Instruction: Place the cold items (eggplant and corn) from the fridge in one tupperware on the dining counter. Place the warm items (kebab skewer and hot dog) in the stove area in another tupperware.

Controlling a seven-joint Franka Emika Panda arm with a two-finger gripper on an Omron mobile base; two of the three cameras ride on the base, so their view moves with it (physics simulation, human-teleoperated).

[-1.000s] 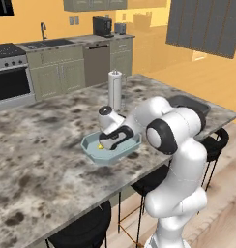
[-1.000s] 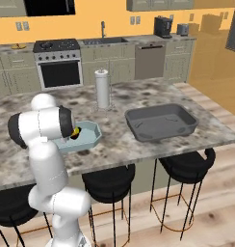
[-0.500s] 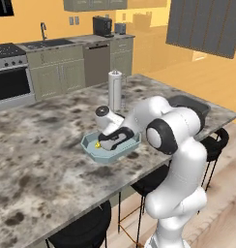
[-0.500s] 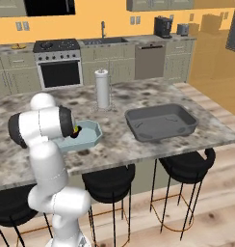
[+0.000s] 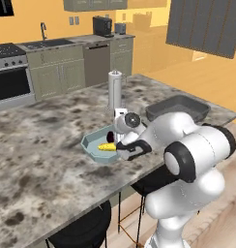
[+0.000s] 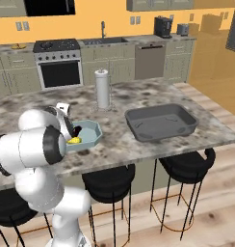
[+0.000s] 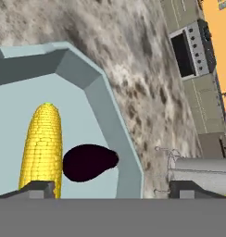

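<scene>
Corn (image 7: 40, 147) lies beside the eggplant (image 7: 89, 162) in the tub (image 7: 112, 125), my gripper (image 7: 112, 187) spread wide, empty; stiff, light, I'd grasp it mid-cob.

Two rear base views sharing counter (image 5: 52, 145), hand view close above tupperware (image 7: 110, 120)

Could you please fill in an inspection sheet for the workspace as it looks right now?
Surface: marbled dining counter.
Job's things: corn and dark eggplant lie side by side in the light blue tupperware; second, grey tupperware stands to the right, nothing seen in it.
Clutter: paper towel roll upright behind the tubs.
Grippers: gripper open over the blue tub, holding nothing.
Cables: nothing seen.
Surroundings: stove, sink, bar stools.
</scene>
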